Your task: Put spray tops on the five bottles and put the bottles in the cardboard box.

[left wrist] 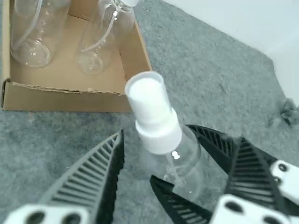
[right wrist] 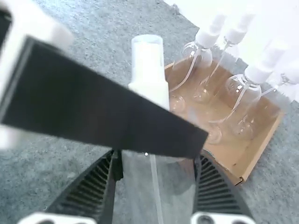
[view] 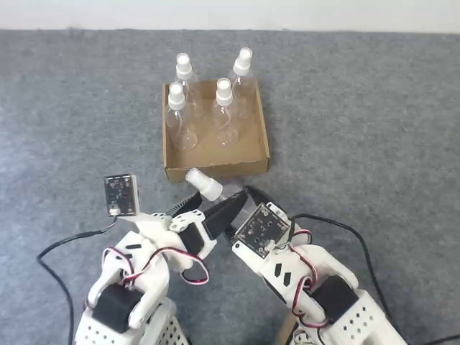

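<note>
A clear bottle with a white spray top (view: pixel 203 184) hangs tilted just in front of the cardboard box (view: pixel 215 171). My right gripper (right wrist: pixel 156 169) is shut on the body of this bottle (right wrist: pixel 148 70). Across it lies a black finger (right wrist: pixel 93 112) of the other arm. My left gripper (left wrist: pixel 138 161) is open, with its fingers apart on either side of the bottle (left wrist: pixel 156 116) and a gap on one side. In the high view both grippers, left (view: pixel 208 208) and right (view: pixel 248 201), meet at the bottle. Several capped bottles (view: pixel 180 122) stand in the box.
Grey carpet covers the table all round the box, with free room left and right of it. The box's front wall (left wrist: pixel 70 95) is close ahead of the held bottle. Cables trail beside both arm bases.
</note>
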